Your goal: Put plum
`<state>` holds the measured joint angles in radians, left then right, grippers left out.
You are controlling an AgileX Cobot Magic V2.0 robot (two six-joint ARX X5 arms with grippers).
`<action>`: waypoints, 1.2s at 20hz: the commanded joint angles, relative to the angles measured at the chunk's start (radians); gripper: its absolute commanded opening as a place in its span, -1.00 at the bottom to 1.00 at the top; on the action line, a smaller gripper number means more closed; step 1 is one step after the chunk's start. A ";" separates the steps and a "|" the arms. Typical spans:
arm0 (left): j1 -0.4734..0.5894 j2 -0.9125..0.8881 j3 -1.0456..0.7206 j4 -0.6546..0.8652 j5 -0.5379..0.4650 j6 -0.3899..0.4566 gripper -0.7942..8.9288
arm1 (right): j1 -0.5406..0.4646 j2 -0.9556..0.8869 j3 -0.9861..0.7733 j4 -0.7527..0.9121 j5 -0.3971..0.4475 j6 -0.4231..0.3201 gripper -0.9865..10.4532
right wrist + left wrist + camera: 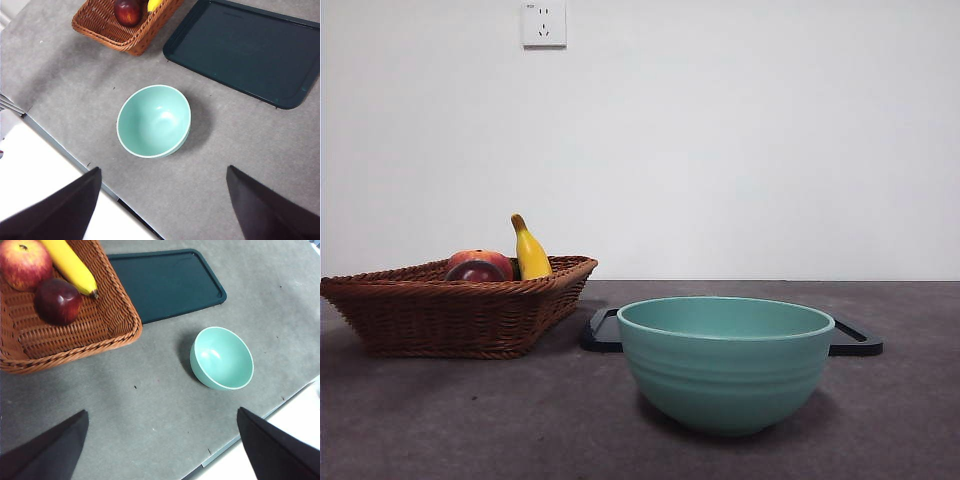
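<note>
The plum [57, 300], dark maroon and glossy, lies in the woven brown basket [105, 335] beside a red-orange fruit [25, 263] and a yellow banana [70, 264]. It also shows in the front view [475, 271] and the right wrist view [127, 12]. A teal bowl [725, 360] stands empty on the grey table, seen too in the left wrist view [221, 358] and the right wrist view [153, 121]. My left gripper [165, 445] is open, high above the table. My right gripper [165, 200] is open, high above the table, short of the bowl. Neither arm shows in the front view.
A dark flat tray [245, 47] lies empty behind the bowl, next to the basket [450, 305]; it shows in the left wrist view [165, 282] and the front view [855, 340]. The table's front edge [75, 160] runs close to the bowl.
</note>
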<state>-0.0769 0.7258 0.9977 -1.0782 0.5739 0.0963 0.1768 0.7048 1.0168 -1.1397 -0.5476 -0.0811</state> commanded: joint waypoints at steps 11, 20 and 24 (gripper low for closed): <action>-0.066 0.296 0.024 0.342 -0.175 -0.061 0.13 | 0.004 0.007 0.019 0.040 -0.003 0.022 -0.13; -0.156 0.628 0.056 0.578 -0.357 -0.063 0.13 | 0.004 0.007 0.019 0.039 -0.003 0.029 -0.13; -0.172 0.760 0.092 0.617 -0.405 -0.048 0.13 | 0.004 0.007 0.019 0.039 -0.003 0.029 -0.13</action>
<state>-0.2447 1.4719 1.0653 -0.4675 0.1726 0.0380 0.1768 0.7048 1.0168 -1.1095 -0.5476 -0.0624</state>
